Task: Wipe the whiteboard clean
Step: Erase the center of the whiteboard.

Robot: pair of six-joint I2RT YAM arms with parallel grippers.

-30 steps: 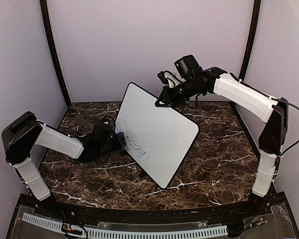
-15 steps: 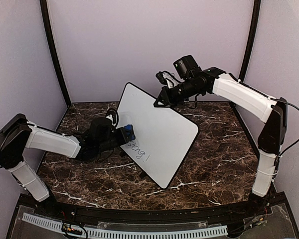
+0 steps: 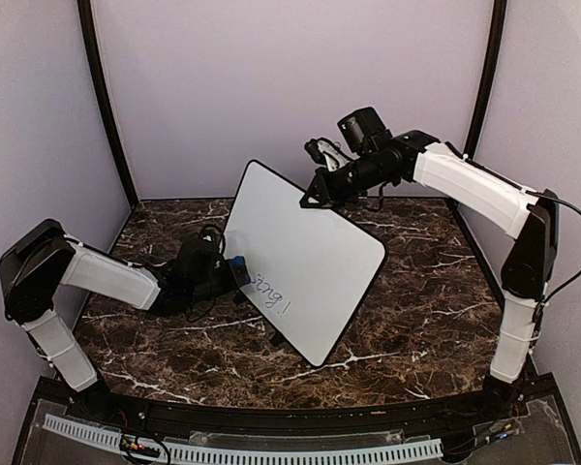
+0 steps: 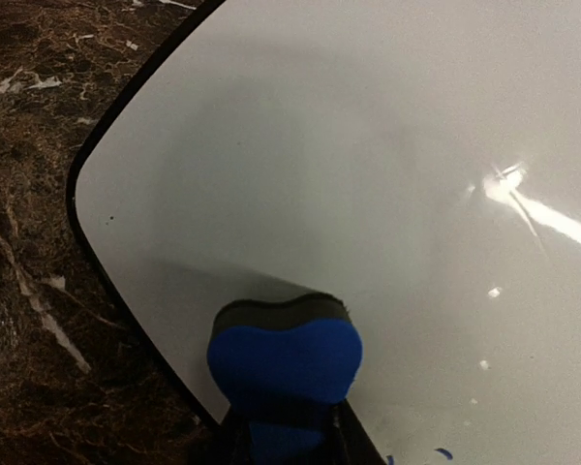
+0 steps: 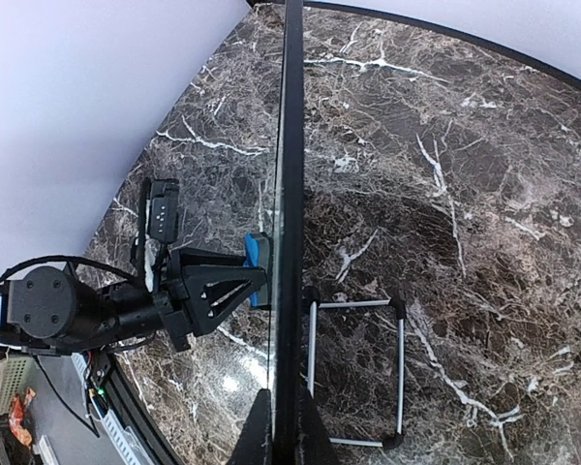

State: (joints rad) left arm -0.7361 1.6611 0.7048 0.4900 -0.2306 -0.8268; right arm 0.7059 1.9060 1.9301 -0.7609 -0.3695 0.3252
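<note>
On the marble table (image 3: 426, 320), the whiteboard (image 3: 315, 247) is standing tilted, leaning on a little wire stand (image 5: 354, 373) behind it. Most of its face is looking clean, but a few dark handwritten characters (image 3: 269, 291) are sitting near its lower left edge, so the job is looking mostly done, not finished. The left gripper (image 3: 232, 274) is clamping the blue eraser (image 4: 284, 356) and pressing it onto the board just left of that writing. The right gripper (image 3: 317, 197) is pinching the board's top edge, steadying it.
</note>
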